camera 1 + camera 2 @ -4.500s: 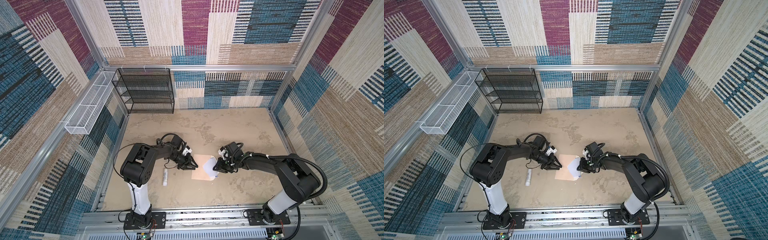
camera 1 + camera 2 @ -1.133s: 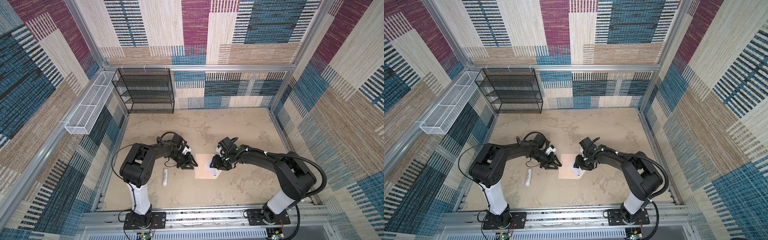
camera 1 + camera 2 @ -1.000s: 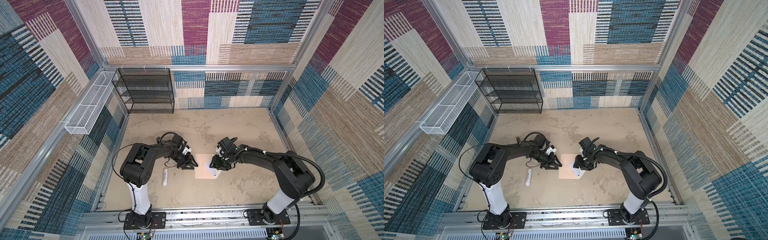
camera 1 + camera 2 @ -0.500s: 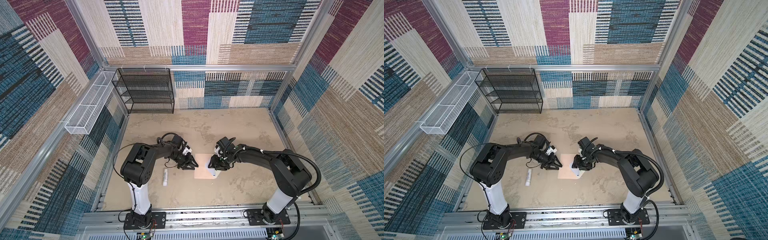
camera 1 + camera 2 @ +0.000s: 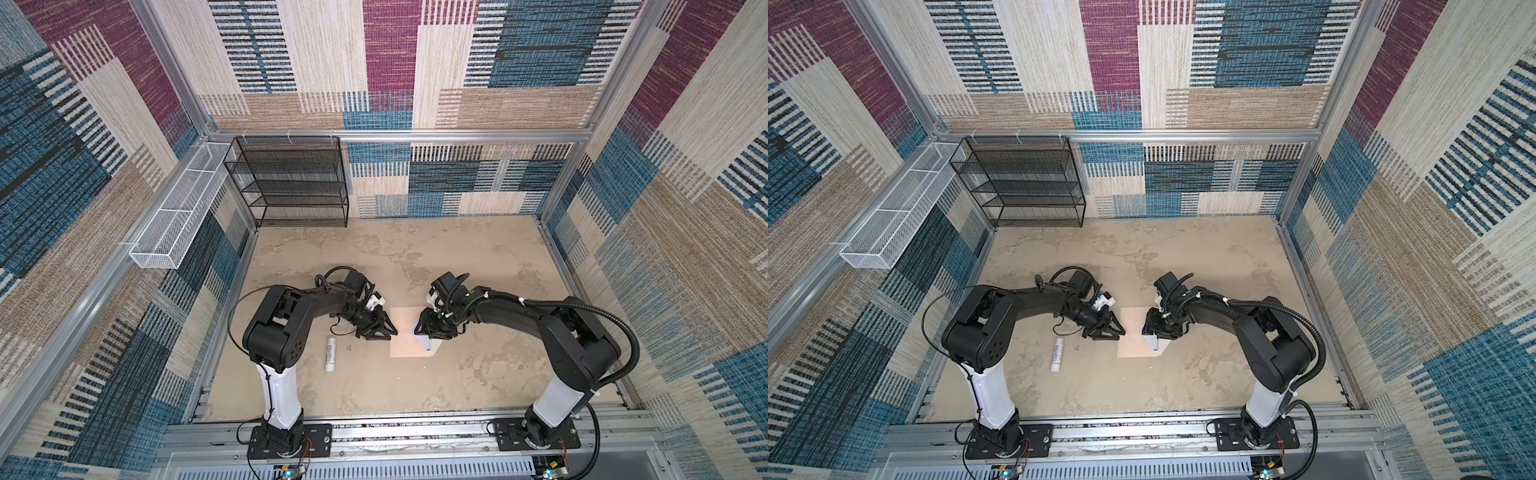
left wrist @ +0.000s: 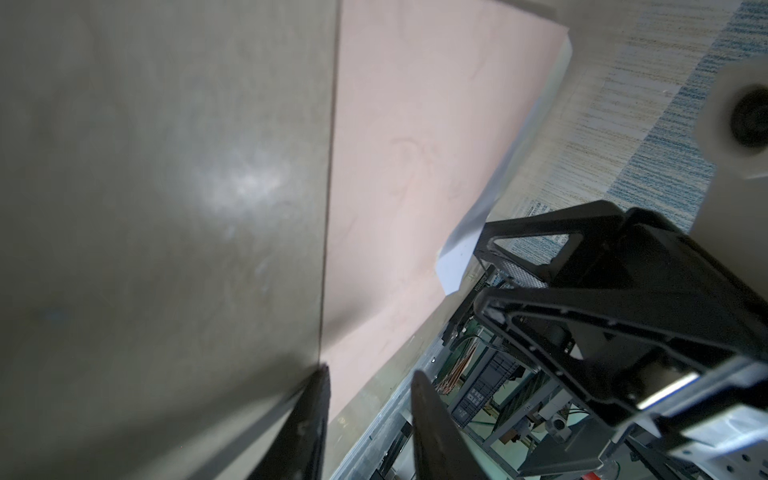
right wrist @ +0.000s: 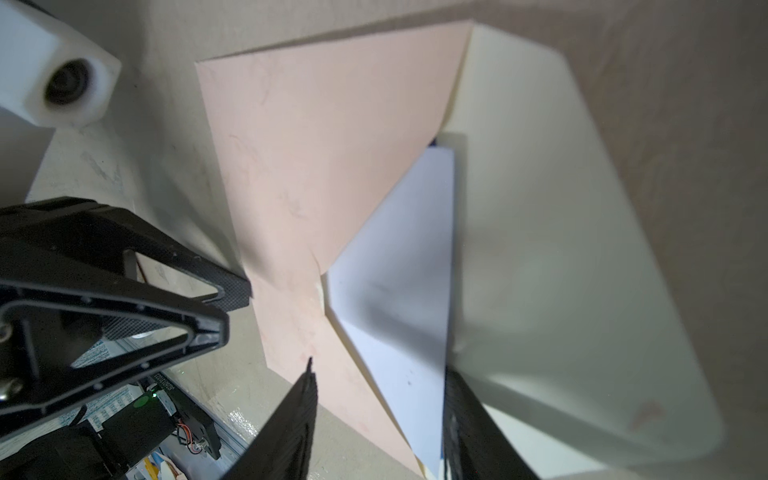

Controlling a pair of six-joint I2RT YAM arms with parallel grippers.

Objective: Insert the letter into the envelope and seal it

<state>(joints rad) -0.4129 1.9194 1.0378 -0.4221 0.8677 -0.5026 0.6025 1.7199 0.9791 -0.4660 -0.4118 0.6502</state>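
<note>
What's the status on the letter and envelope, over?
Left gripper jaws apart, one tip at the envelope edge. Right gripper jaws apart, straddling the letter, partly in the pocket. Flap open, unsealed. White tube lies apart, not blocking.

Enclosure of patchwork woven wall panels (image 5: 386, 50) in blue, maroon and beige, aluminium frame (image 5: 457, 135), mottled beige floor (image 5: 457, 249), black mesh shelf (image 5: 291, 183) at the back, white wire basket (image 5: 178, 210) on the side wall.

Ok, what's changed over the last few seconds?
The right gripper has shifted slightly toward the left arm over the envelope. The letter has gone deeper into the pocket, so less white shows. The right gripper has opened and let go of the letter. The left gripper stays at the envelope's opposite edge, and the white tube lies where it was.
</note>
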